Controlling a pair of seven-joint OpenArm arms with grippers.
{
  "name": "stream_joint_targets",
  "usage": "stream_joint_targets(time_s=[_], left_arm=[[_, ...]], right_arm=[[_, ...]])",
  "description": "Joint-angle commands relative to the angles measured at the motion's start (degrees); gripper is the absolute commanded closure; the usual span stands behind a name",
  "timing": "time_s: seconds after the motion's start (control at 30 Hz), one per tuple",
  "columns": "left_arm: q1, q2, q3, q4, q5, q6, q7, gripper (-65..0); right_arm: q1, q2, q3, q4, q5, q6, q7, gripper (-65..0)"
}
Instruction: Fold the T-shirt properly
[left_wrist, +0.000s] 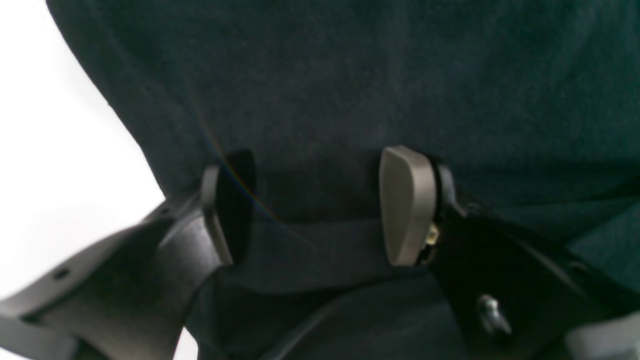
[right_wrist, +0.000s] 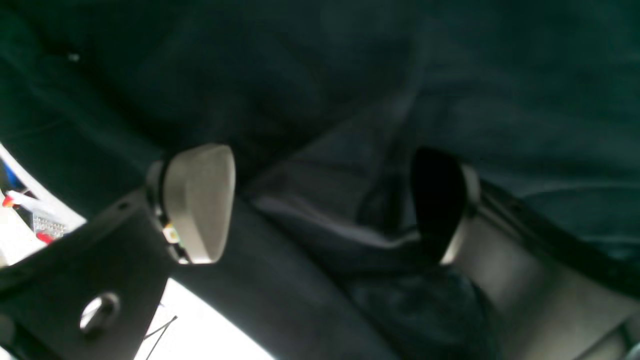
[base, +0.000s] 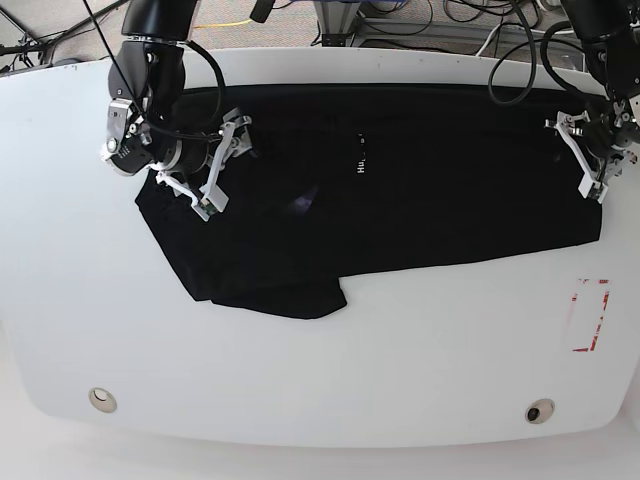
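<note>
The black T-shirt (base: 450, 200) lies spread wide across the white table (base: 300, 380), with its small white printed word (base: 361, 153) facing up near the middle. A sleeve flap juts toward the front at the left. My right gripper (base: 228, 168) is over the shirt's left end, open. In the right wrist view a raised ridge of the T-shirt (right_wrist: 325, 200) lies between the spread fingers of this gripper (right_wrist: 320, 155). My left gripper (base: 575, 158) is at the shirt's right edge, also open. In the left wrist view its fingers (left_wrist: 315, 165) straddle the T-shirt (left_wrist: 350, 75) without pinching it.
A red-outlined rectangle (base: 590, 315) is marked on the table at the right, near the shirt's corner. Two round fittings (base: 101, 399) (base: 540, 411) sit near the front edge. Cables (base: 440, 20) lie behind the table's back edge.
</note>
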Motion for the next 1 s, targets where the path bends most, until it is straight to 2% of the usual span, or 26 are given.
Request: stream_joint_targets(time_s=[0.0, 0.03, 0.13, 0.17, 0.23, 0.27, 0.6, 0.97], left_arm=[[-0.04, -0.82, 0.03, -0.02, 2.46, 0.14, 2.08, -36.5], [-0.04, -0.82, -0.06, -0.11, 2.46, 0.14, 2.08, -36.5], [-0.13, -0.82, -0.06, 0.07, 2.46, 0.14, 2.08, -36.5], [-0.13, -0.82, -0.06, 0.16, 2.46, 0.14, 2.08, -36.5], [-0.13, -0.82, -0.06, 0.16, 2.46, 0.14, 2.08, -36.5], [-0.13, -0.82, -0.06, 0.07, 2.46, 0.14, 2.08, -36.5], [-0.13, -0.82, 1.79, 0.24, 2.46, 0.14, 2.08, -36.5], [-0.13, -0.82, 1.79, 0.24, 2.46, 0.14, 2.08, -36.5]], right_arm=[[0.96, -0.22, 0.33, 0.83, 0.42, 0.06, 0.89, -47.7], [1.04, -0.22, 0.33, 0.56, 0.25, 0.06, 0.89, -44.2], [1.22, -0.22, 0.15, -1.19, 0.42, 0.06, 2.57, -25.5], [1.22, -0.13, 0.07, -1.81, 0.42, 0.06, 3.36, -16.8], [1.22, -0.13, 0.07, -2.16, 0.42, 0.06, 3.88, -5.2], [1.22, -0.04, 0.07, -2.16, 0.60, 0.06, 3.97, -1.9], [1.84, -0.04, 0.33, 4.08, 0.33, 0.06, 4.32, 0.0], [6.41, -0.04, 0.15, 3.03, 0.25, 0.06, 6.70, 0.0]])
